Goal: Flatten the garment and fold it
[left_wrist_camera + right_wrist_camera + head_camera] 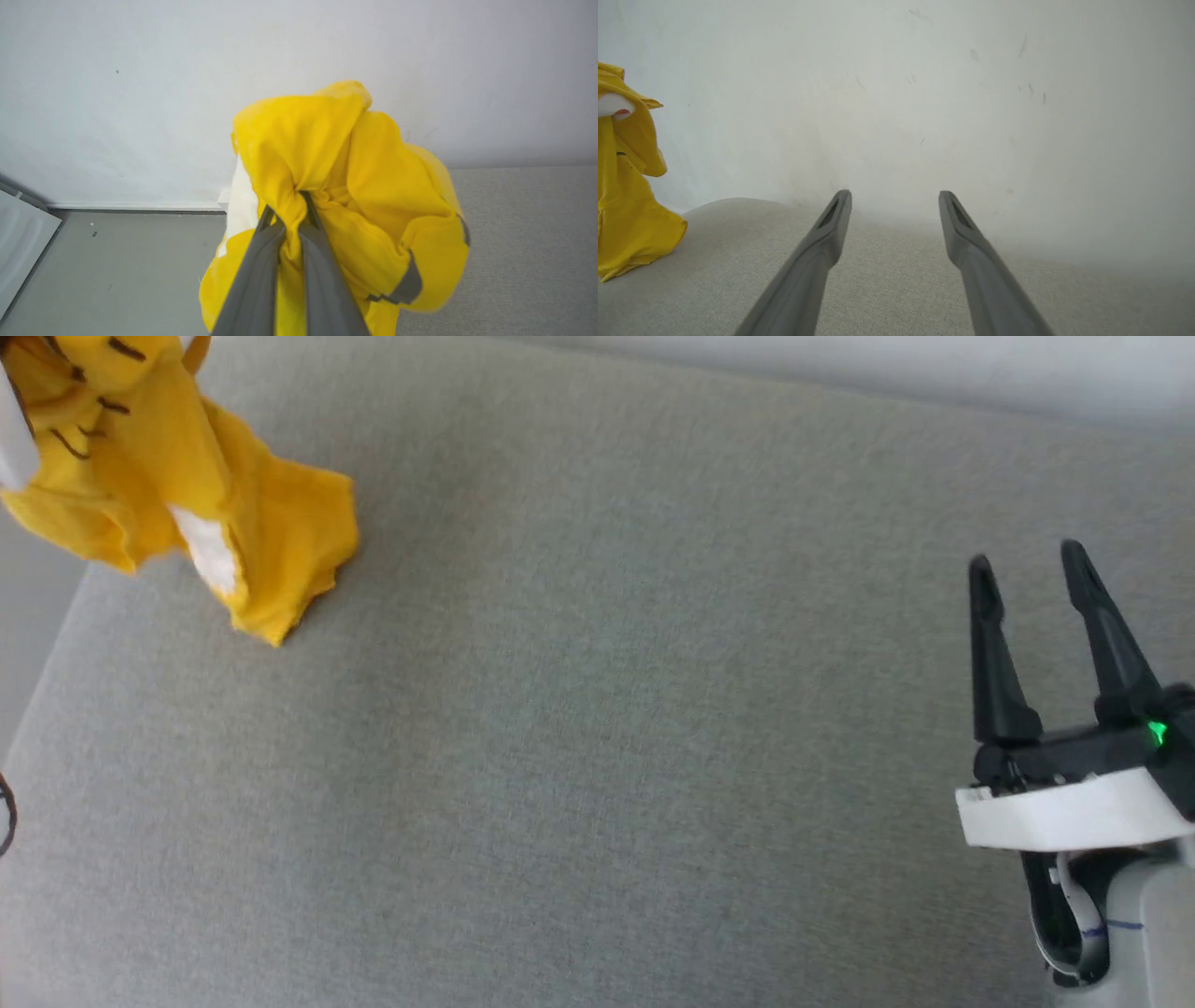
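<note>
No readable text, number or brand is showing anywhere.

Thin black line marks are running across the yellow T-shirt, but they are forming no letters or figures. A small blue mark is showing on the pale forearm of the right arm, too small to read. A green light is glowing on the body of the right gripper, with no caption beside it.
</note>
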Available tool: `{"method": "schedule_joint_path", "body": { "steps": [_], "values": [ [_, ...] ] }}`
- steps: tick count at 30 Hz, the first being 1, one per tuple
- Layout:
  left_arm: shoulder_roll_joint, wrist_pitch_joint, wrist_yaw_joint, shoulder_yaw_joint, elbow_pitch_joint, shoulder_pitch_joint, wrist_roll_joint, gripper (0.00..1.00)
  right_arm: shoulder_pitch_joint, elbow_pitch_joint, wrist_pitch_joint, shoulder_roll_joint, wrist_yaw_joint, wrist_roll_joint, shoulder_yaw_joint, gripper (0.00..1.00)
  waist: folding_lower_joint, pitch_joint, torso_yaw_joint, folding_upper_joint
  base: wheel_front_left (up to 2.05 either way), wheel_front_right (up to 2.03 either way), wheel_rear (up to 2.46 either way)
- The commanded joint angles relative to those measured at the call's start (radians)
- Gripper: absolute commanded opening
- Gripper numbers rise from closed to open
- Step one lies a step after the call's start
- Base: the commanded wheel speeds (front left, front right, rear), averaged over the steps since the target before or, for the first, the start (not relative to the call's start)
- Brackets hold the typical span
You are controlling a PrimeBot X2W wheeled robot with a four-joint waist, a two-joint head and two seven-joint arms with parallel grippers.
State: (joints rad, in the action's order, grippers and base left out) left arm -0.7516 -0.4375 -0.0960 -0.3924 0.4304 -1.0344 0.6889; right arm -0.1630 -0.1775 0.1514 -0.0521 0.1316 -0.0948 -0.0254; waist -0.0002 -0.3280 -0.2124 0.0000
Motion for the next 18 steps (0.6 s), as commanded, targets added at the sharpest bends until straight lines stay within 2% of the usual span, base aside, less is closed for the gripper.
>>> {"method": "schedule_joint_path", "body": {
  "steps": [1,6,11,15,18],
  "values": [
    [-0.003,-0.004,0.003,0.003,-0.016,-0.018,0.007,0.00,0.013,0.005,0.009,0.002,-0.001,-0.009,-0.008,1.00,0.0002,0.113,0.070,0.0000,0.00,0.00,0.00],
    [0.030,-0.039,0.020,0.018,-0.105,-0.037,0.056,0.00,0.058,0.023,0.029,0.002,-0.001,-0.034,-0.062,1.00,0.0002,0.176,0.110,0.0000,0.00,0.00,0.00],
    [0.079,-0.079,0.021,-0.010,-0.209,-0.056,0.078,0.00,0.097,0.034,0.042,0.002,-0.001,-0.051,-0.121,1.00,0.0002,0.225,0.141,0.0000,0.00,0.00,0.00],
    [0.143,-0.115,0.023,-0.046,-0.294,-0.069,0.104,0.00,0.118,0.035,0.049,0.002,-0.001,-0.059,-0.160,1.00,0.0002,0.255,0.160,0.0000,0.00,0.00,0.00],
    [0.205,-0.134,0.044,-0.075,-0.363,-0.074,0.119,0.00,0.123,0.033,0.053,0.002,-0.001,-0.065,-0.185,1.00,0.0002,0.268,0.176,0.0000,0.00,0.00,0.00]
  ]
}}
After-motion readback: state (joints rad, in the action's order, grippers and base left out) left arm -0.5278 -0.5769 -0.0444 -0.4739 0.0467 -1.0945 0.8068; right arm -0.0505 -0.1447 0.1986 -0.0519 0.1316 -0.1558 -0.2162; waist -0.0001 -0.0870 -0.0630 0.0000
